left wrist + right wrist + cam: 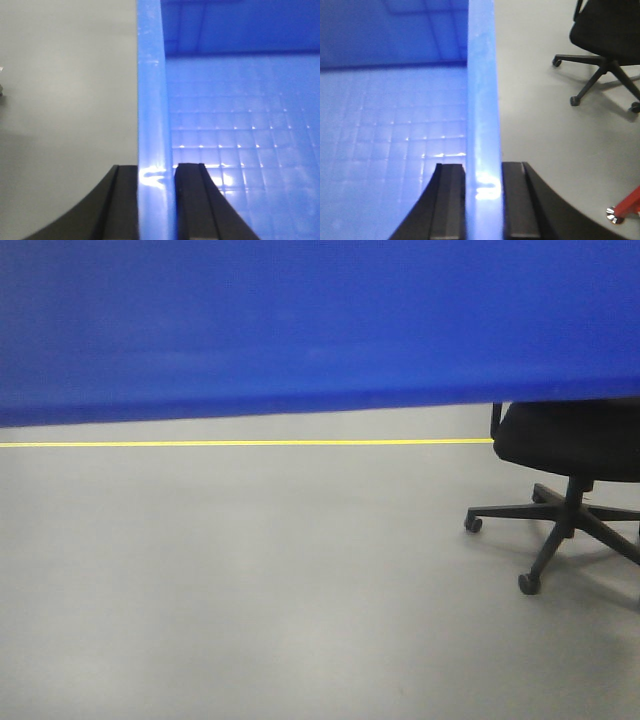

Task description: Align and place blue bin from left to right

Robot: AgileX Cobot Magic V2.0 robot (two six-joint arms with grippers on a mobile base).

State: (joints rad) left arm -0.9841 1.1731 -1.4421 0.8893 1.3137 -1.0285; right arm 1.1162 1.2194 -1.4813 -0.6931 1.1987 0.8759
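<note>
- Left gripper (157, 170) pinches the left side wall of the blue bin (240, 130), one black finger outside and one inside; right gripper (482, 167) clamps the opposite wall the same way.
- Gripping both walls probably steadies the wide crate, level and square, for aligning.
- Front view shows the bin's smooth wall filling the upper frame, with grey floor (250, 590) and a yellow floor line (240, 443) below. It seems held off the ground.
- Only the wrist views show the gridded bin bottom; the right one also catches a black office chair (605, 25).
</note>
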